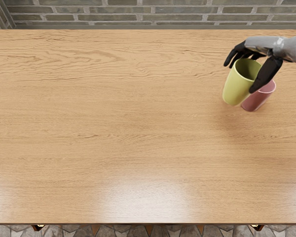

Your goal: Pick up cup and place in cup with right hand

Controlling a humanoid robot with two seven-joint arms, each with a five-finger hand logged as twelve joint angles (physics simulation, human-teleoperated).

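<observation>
Yellow cup (233, 88) tilted in right hand (270, 64), pink cup (257, 100) just beside

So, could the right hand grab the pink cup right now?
Probably not: the right hand seems to have its fingers and thumb around the yellow-green cup, which would likely block a grasp on the pink cup just beside it.

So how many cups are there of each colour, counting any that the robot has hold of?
Yellow-green cup: 1, held by the right hand
Pink cup: 1, partly hidden behind the hand and the yellow-green cup
Total: 2 cups
</observation>
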